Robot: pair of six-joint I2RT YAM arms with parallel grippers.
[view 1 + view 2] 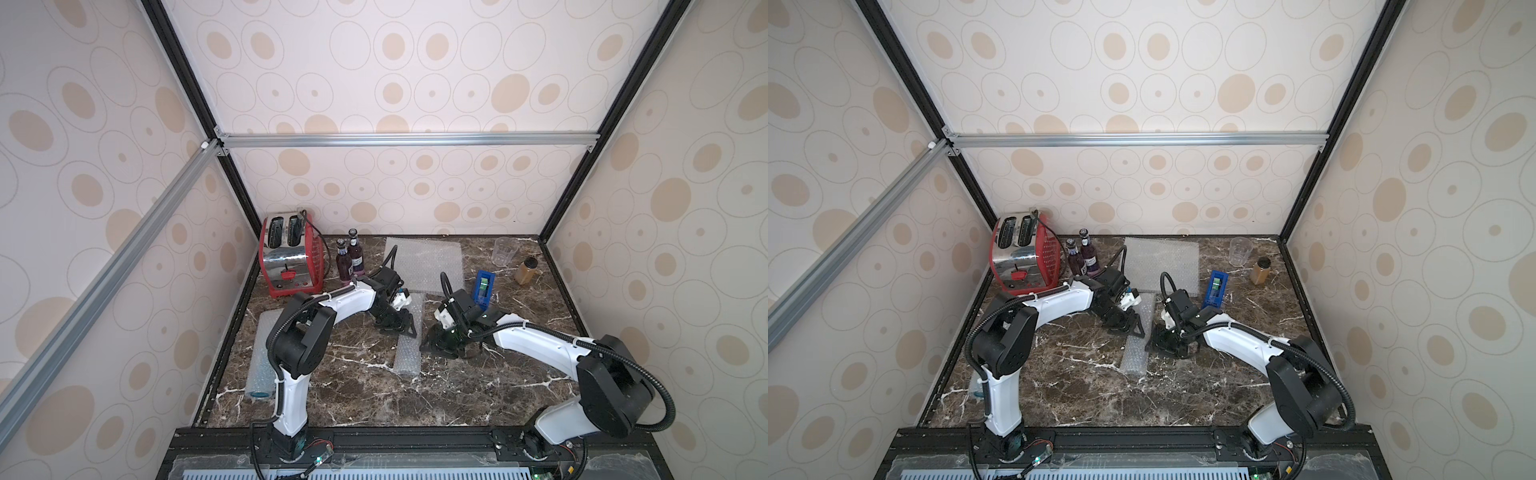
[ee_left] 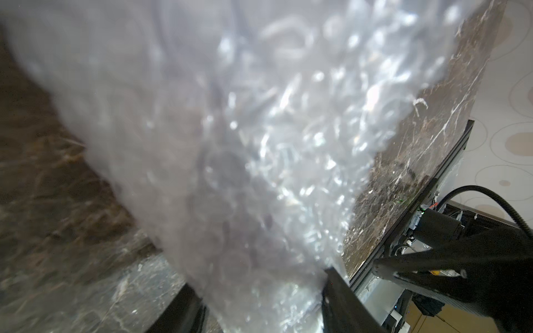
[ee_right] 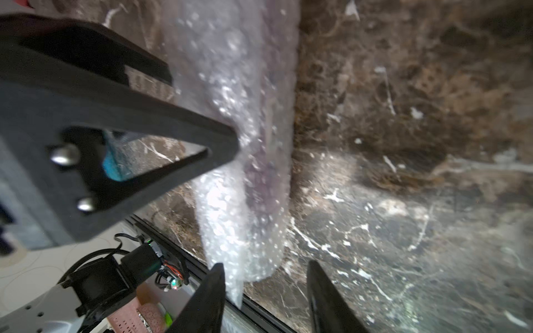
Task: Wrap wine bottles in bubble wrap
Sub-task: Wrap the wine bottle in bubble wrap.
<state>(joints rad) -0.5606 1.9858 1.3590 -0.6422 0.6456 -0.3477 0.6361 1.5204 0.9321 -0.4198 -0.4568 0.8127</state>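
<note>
Right wrist: marble [image 3: 403, 187] beside wrap [image 3: 248, 144] edge

**Operator:** Contents of the bubble-wrap roll [image 3: 259, 173]?
**Technician:** Purple tint only; outline blurred. Left wrist view: roll out of focus, cut off at frame edges.
**Operator:** Labels [image 1: 357, 262] on the standing bottles [image 1: 344, 266]?
**Technician:** Too small to read.

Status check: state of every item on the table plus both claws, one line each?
Purple bottles: upright, capped, unwrapped.
Flat bubble wrap sheet: spread flat, nothing on it.
Central roll: rolled, lying down, purple tint inside.
Left-side roll: rolled, lying down, blue end showing.
Clear cup: upright, looks empty.
Amber jar: standing, lid on.
Left claw: open around Central roll.
Right claw: open, at the roll's end.
</note>
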